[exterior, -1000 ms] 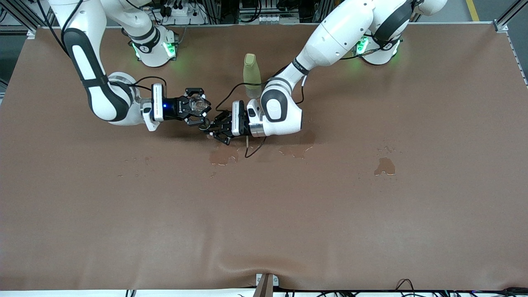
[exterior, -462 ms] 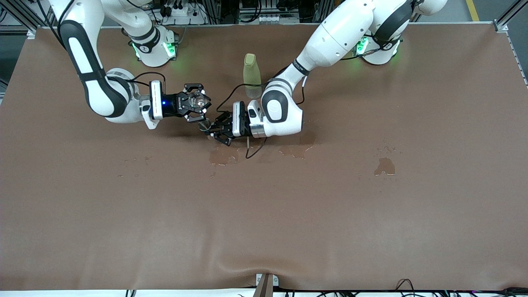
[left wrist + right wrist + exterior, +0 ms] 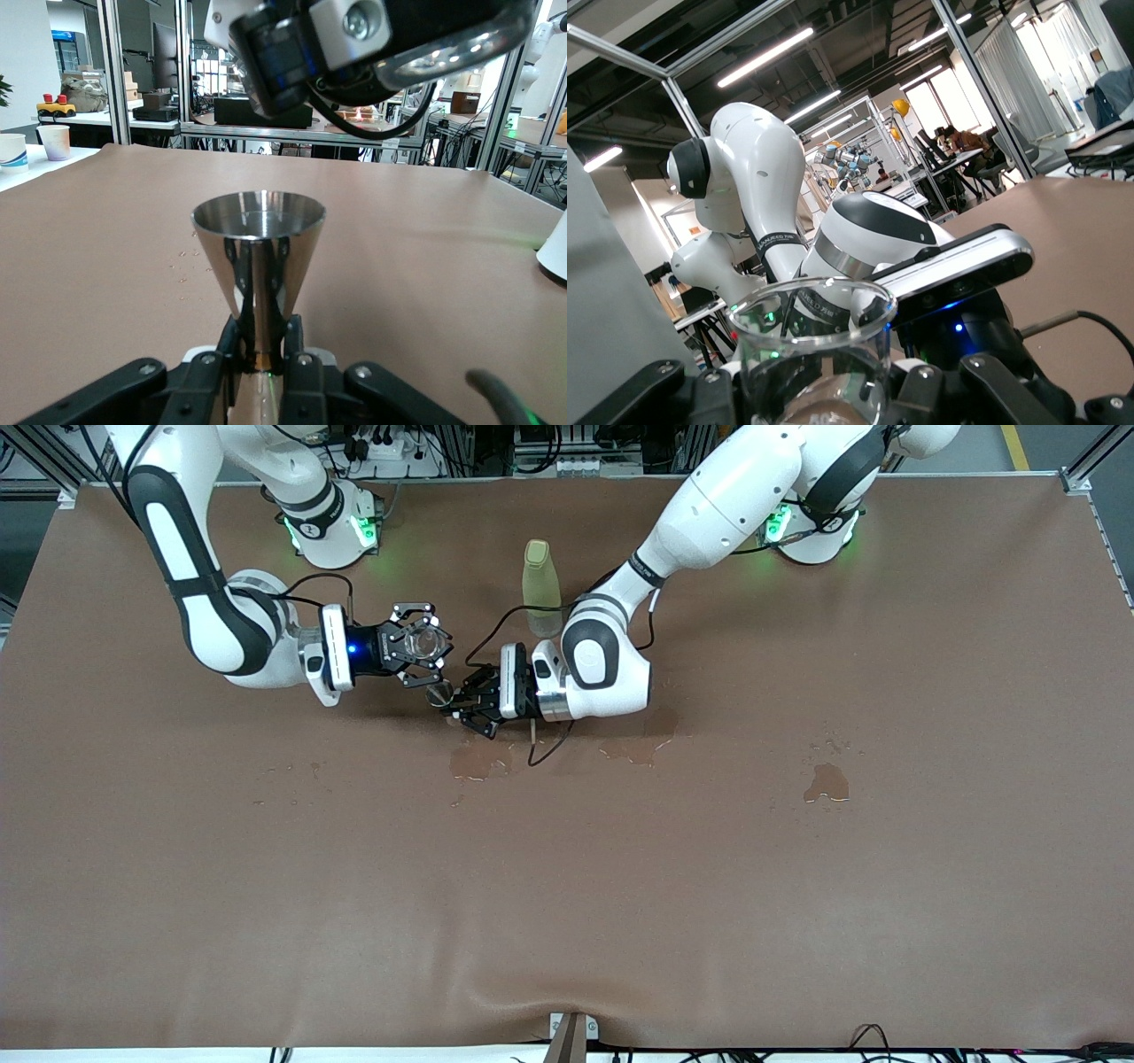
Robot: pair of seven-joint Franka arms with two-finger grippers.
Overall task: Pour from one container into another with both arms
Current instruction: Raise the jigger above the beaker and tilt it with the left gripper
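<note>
My right gripper (image 3: 423, 646) is shut on a clear glass cup (image 3: 426, 643), whose open mouth (image 3: 812, 305) shows in the right wrist view. Beside it, toward the left arm's end, my left gripper (image 3: 456, 701) is shut on the narrow waist of a steel cone-shaped measuring cup (image 3: 438, 693). In the left wrist view that steel cup (image 3: 259, 257) stands upright between my fingers (image 3: 232, 341), mouth up, with the right gripper's body above it. The two cups are close together and apart. Whether either holds liquid I cannot tell.
A pale green bottle (image 3: 541, 584) with its cap on stands on the brown table (image 3: 567, 912), between the arms and closer to their bases. Wet patches lie on the cloth under the left gripper (image 3: 478, 762), beside it (image 3: 633, 748) and toward the left arm's end (image 3: 826, 782).
The right gripper has barely moved and still holds the glass cup close beside the steel cup. The left gripper has stayed almost where it was.
</note>
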